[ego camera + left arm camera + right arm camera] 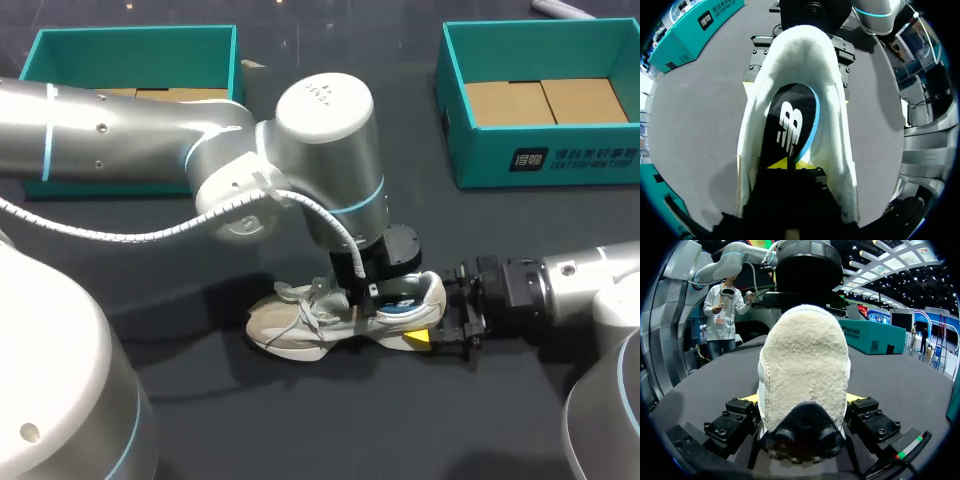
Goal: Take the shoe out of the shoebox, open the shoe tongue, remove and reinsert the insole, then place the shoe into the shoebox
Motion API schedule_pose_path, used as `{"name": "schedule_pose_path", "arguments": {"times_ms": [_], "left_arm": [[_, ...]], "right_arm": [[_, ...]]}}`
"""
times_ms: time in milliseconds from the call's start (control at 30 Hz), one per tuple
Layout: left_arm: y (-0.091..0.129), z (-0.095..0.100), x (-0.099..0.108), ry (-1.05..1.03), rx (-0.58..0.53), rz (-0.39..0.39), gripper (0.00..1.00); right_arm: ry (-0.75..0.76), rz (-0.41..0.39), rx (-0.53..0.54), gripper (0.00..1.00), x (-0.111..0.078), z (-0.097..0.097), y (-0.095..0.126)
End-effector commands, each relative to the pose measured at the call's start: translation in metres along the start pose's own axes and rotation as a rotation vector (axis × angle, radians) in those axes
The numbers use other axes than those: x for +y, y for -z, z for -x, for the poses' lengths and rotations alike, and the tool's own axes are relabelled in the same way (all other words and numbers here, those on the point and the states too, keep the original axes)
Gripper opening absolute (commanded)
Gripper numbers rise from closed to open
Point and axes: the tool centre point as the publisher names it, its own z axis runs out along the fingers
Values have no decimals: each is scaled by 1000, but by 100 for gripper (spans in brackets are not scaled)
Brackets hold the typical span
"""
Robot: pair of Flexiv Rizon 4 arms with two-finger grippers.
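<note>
From above, the one shoe (320,325) is lying on its sole on the dark table (200,420). Its long axis is running side to side, toe toward the left arm's side and heel toward the right arm's. The left gripper (368,300) is coming straight down into the shoe's opening, so it is the nearer one to the insole. The right gripper (440,335) is sitting at the shoe's heel. Two teal shoeboxes are standing well beyond the shoe, one (60,50) off past its toe side and one (545,160) off past its heel side. Both are showing only cardboard inside.

Looking out from the left wrist, the single dark insole (790,120) is running away from the left gripper (789,164) along the shoe's length toward the heel. The yellow tips are standing narrow, and to my eye they are pinching the insole's near end. I'd say the coming pull is depending on drawing it up and out along that axis.

Looking out from the right wrist, the shoe's fleecy heel (805,365) is filling the space between the right gripper's fingers (747,399). They are pressing it from both sides, holding the shoe steady.
</note>
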Motion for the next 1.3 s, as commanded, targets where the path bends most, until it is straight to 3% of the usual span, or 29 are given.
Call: {"name": "schedule_pose_path", "arguments": {"times_ms": [33, 567, 967, 1300], "left_arm": [[12, 7, 26, 7, 66, -164, 0], [43, -2, 8, -31, 128, -324, 0], [61, -2, -14, -42, 113, -368, 0], [68, 7, -54, -57, 104, -356, 0]], "right_arm": [[0, -5, -1, 0, 0, -1, 0], [0, -5, -1, 0, 0, -1, 0], [0, -5, -1, 0, 0, -1, 0], [0, -5, -1, 0, 0, -1, 0]]}}
